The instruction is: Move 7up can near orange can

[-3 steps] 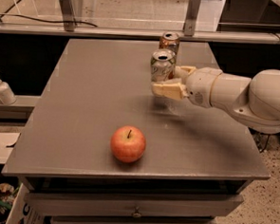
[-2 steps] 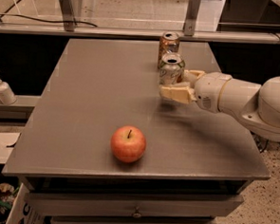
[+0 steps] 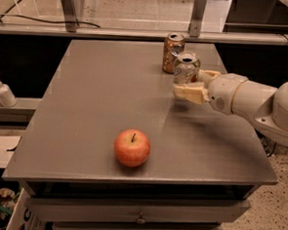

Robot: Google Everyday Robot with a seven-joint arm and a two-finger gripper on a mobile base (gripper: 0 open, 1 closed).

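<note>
The 7up can [image 3: 186, 67], pale with a silver top, is held upright just above the back right of the grey table [image 3: 101, 99]. My gripper [image 3: 189, 83] reaches in from the right and is shut on it, one cream finger [image 3: 190, 94] across its near lower side and the other behind it. The can's base is hidden by the near finger. The orange can [image 3: 172, 53], coppery with a silver top, stands upright just behind and left of the 7up can, very close to it.
A red-orange apple [image 3: 132, 147] sits near the table's front edge, left of the arm. A soap dispenser [image 3: 2, 91] stands on a ledge to the left. A metal rail [image 3: 139, 34] runs behind the table. Drawers [image 3: 138, 212] are below the front edge.
My gripper and the 7up can have moved together to the right, from in front of the orange can to its right front. The orange can and apple have not moved.
</note>
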